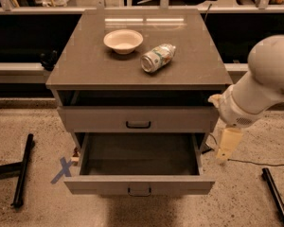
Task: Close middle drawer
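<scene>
Middle drawer: the middle drawer [138, 184] is pulled far out toward the camera. Its dark tray is bare and its low front panel hangs well forward of the cabinet's front edge.
Top drawer: the top drawer [138, 119] above it sits close to the cabinet, with a dark gap over its front.
Gripper: my gripper [228, 145] hangs off the cabinet's right side, beside the open drawer's right wall and above the floor, touching nothing.
Jaws: they are open.
Step in hand: as I judge it, I am bringing myself round to the front panel; the push has not begun.
Contact point: I should meet the panel near its middle, close to the handle [139, 191], so the drawer runs straight and does not skew on its slides.
Path: I should swing forward past the drawer's front right corner first, then come in from the front, not across the open tray.
Push: flat, level and steady, straight toward the cabinet's back edge, until the panel lines up with the drawer front above.
Risk: a push near a corner could jam it, and a hard stop could set the can [157, 57] rolling.
Surface: the can lies on its side near the middle of the surface [85, 70], and a bowl [123, 40] stands just beside it toward the back edge.
</scene>
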`<state>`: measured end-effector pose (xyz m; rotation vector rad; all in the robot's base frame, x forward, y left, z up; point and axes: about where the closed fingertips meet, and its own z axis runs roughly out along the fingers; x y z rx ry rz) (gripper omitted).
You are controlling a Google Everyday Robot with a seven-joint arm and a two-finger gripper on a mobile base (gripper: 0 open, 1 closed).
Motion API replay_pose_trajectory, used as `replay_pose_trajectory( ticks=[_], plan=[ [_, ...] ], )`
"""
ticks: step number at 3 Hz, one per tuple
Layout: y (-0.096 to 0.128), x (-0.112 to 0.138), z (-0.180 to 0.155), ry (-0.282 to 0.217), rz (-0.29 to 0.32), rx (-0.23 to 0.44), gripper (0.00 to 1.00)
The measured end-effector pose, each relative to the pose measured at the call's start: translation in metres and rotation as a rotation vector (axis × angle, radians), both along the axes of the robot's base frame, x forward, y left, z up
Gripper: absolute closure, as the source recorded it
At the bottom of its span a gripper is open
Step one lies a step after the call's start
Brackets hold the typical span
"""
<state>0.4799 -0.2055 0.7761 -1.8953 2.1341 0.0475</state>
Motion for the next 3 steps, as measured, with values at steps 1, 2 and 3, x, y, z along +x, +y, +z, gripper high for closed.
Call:
replay_pose_trajectory(
  ticks=[1, 2, 3],
  plan=[
    [0.003, 0.01, -0.078, 0.066, 0.028, -0.015, 0.0],
    [0.002, 0.01, -0.08, 0.07, 0.026, -0.014, 0.0],
    [-0.006, 0.004, -0.103, 0.113, 0.011, -0.005, 0.0]
  ],
)
